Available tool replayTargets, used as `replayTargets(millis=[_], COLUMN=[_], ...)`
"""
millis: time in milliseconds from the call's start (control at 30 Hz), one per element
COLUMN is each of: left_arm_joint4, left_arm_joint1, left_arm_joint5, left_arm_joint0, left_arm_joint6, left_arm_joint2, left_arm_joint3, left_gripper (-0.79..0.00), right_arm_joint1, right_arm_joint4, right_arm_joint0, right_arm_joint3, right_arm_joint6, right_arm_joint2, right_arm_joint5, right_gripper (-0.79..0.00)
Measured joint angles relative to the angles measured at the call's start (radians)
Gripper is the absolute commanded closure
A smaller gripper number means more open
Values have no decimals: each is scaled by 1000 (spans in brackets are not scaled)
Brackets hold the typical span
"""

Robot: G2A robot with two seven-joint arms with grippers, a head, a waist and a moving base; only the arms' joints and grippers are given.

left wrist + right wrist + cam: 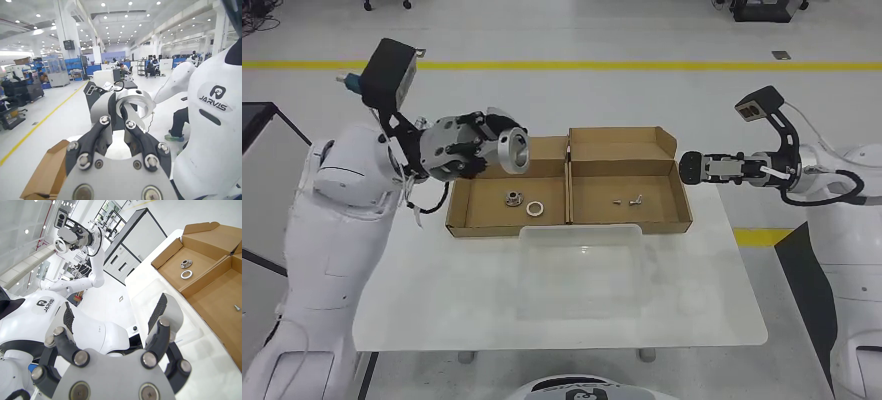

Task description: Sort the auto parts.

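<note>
My left gripper (494, 150) is shut on a large silver metal collar (512, 151), held in the air above the middle of the far edge of the left cardboard box (464, 206). In the left wrist view the collar (134, 102) sits between the fingers (132, 113). A flanged hub (513, 197) and a flat ring (535, 209) lie in the left box; the hub (186, 263) and the ring (186, 274) also lie in view of the right wrist. Small screws (627, 198) rest in the right box (662, 212). My right gripper (115, 311) is open and empty, off the table's right side (692, 167).
A clear plastic bin (580, 272) stands on the white table (442, 310) in front of the two boxes. The boxes' raised flaps (622, 143) stand along their far side. A dark cabinet frame (132, 228) lies beyond the table's left end.
</note>
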Motion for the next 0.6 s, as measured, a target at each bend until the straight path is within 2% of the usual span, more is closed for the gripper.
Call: replayTargets(millis=[200,367,533,600], left_arm_joint4=[-267,-480,-494,-443], left_arm_joint1=[-18,-53,-84,-90], left_arm_joint5=[0,0,0,0], left_arm_joint0=[-1,8,17,19], left_arm_joint6=[22,-7,-6,-6], left_arm_joint2=[9,-22,-46,-46], left_arm_joint3=[-58,-89,-108,-107], left_gripper=[0,0,0,0], right_arm_joint1=[0,0,0,0], right_arm_joint4=[0,0,0,0], right_arm_joint0=[0,0,0,0], right_arm_joint3=[0,0,0,0], right_arm_joint6=[0,0,0,0], right_arm_joint2=[0,0,0,0], right_arm_joint5=[0,0,0,0], right_gripper=[-785,-785,-785,-785])
